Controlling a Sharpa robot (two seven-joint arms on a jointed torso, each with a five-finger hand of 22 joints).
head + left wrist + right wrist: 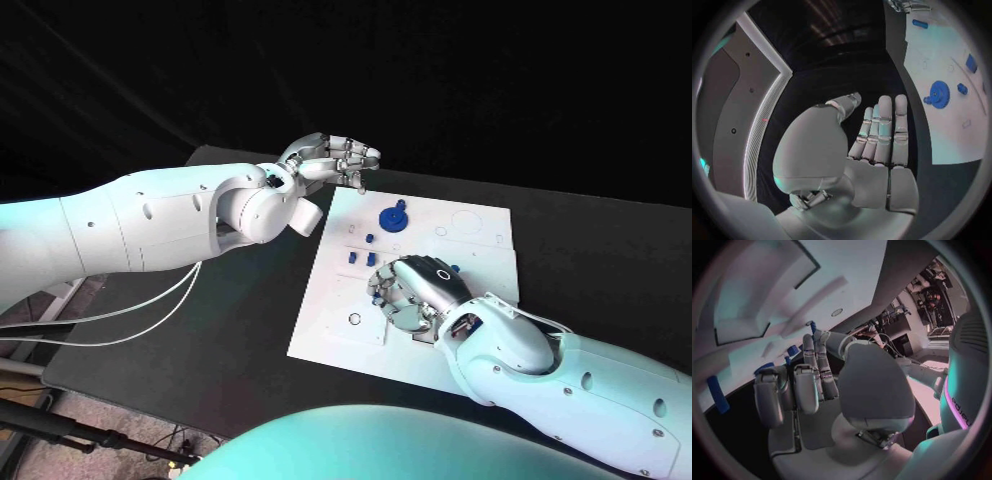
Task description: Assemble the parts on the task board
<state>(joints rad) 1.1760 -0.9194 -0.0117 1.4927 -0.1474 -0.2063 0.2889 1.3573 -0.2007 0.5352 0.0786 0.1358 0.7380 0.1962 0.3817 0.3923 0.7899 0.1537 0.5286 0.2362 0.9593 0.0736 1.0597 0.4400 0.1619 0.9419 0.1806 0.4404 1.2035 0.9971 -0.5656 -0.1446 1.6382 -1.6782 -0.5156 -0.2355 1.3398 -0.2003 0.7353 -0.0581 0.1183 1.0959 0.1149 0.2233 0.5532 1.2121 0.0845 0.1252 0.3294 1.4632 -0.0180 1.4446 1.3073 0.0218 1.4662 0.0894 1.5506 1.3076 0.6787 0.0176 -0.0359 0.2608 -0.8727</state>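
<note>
The white task board (325, 335) lies in the middle of the table. A blue gear (394, 217) stands near its far edge, with small blue pegs (371, 238) and blocks (361, 259) just in front of it. My right hand (415, 290) hovers palm down over the board's middle, fingers curled. Blue parts (378, 294) peek out at its fingertips; whether it grips one is hidden. The right wrist view shows those blue parts (792, 351) behind the curled fingers (807, 385). My left hand (329, 160) hovers over the board's far left corner, fingers straight, holding nothing. The gear (939, 92) lies below it.
The black table (188, 330) surrounds the board, with bare room left of it and at the near left. White cables (130, 315) hang from my left arm by the table's left edge. A blue block (715, 392) lies apart on the board.
</note>
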